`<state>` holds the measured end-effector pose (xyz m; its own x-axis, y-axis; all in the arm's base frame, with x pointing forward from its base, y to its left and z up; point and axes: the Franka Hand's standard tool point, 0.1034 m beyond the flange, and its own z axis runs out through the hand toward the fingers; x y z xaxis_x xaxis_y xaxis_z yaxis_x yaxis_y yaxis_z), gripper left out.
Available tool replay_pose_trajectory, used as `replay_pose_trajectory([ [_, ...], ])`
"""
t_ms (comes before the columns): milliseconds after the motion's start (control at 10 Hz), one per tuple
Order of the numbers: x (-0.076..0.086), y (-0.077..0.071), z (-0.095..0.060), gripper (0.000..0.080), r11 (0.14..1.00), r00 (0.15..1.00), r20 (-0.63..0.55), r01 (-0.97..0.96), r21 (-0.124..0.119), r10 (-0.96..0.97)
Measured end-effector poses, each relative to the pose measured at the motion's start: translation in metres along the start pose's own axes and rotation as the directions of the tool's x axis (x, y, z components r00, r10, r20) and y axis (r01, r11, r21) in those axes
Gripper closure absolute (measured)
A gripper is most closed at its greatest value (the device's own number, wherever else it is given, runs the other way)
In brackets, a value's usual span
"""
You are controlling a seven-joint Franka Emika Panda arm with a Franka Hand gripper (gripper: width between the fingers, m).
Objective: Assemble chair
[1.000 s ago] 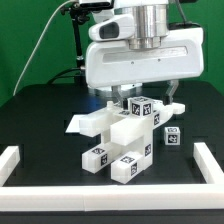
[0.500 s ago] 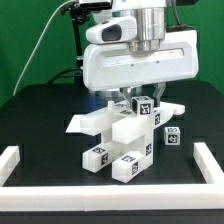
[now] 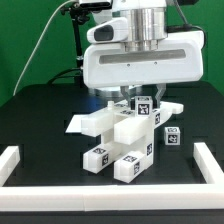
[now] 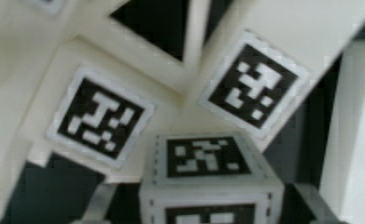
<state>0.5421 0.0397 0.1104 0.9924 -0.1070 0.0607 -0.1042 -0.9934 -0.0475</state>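
The chair's white tagged pieces lie in a heap (image 3: pixel 120 135) at the table's middle. A flat panel (image 3: pixel 90 122) sticks out to the exterior view's left, and two tagged blocks (image 3: pixel 97 156) (image 3: pixel 128 166) lie at the front. A tagged block (image 3: pixel 143 106) sits on top, right under the arm's wide white hand (image 3: pixel 140 62), with the grey fingers visible around the block in the exterior view. In the wrist view my gripper (image 4: pixel 205 205) is very close to the heap. A tagged block (image 4: pixel 205 185) sits between blurred grey fingers (image 4: pixel 76 195). The gripper has closed on the block.
A small tagged piece (image 3: pixel 172 136) lies apart at the exterior view's right of the heap. A low white border rail runs along the left (image 3: pixel 10 160) and right (image 3: pixel 206 165) front of the black table (image 3: pixel 40 120). Cables and a stand are behind.
The hand has stayed where it was, and its fingers have closed on the top tagged block. The top block has turned, and the pieces under it have shifted slightly.
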Motion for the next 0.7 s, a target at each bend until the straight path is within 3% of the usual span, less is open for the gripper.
replay_pose_trajectory([
  [700,-0.0006,-0.0019,0.0007,0.0517,0.902,0.902,0.007,-0.431,0.011,0.431],
])
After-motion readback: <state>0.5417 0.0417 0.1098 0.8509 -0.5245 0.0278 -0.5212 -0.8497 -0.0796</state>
